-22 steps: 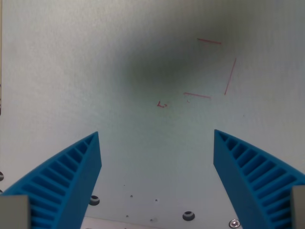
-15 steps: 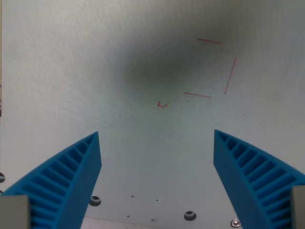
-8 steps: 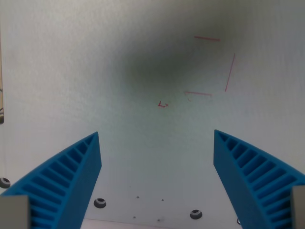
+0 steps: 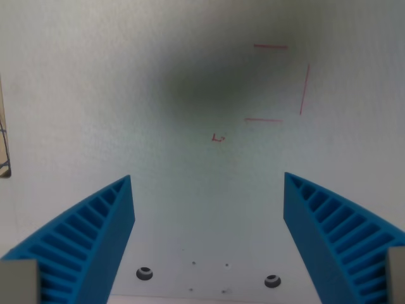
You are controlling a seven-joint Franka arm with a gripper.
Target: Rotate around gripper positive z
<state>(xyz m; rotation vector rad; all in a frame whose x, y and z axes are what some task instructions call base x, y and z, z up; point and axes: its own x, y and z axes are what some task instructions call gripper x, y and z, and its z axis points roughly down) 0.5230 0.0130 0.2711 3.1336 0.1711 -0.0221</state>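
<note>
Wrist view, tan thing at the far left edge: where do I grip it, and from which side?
No grip part can be chosen yet: only a narrow sliver of the tan object shows, cut off by the frame, so its shape is hidden. The open gripper hangs over the white surface to its right, so that side is probably the approach.

Gripper (image 4: 207, 183): two bright blue plastic fingers (image 4: 88, 244), wedge-shaped, ribbed with open slots (grey mounting blocks at their bases).
</note>
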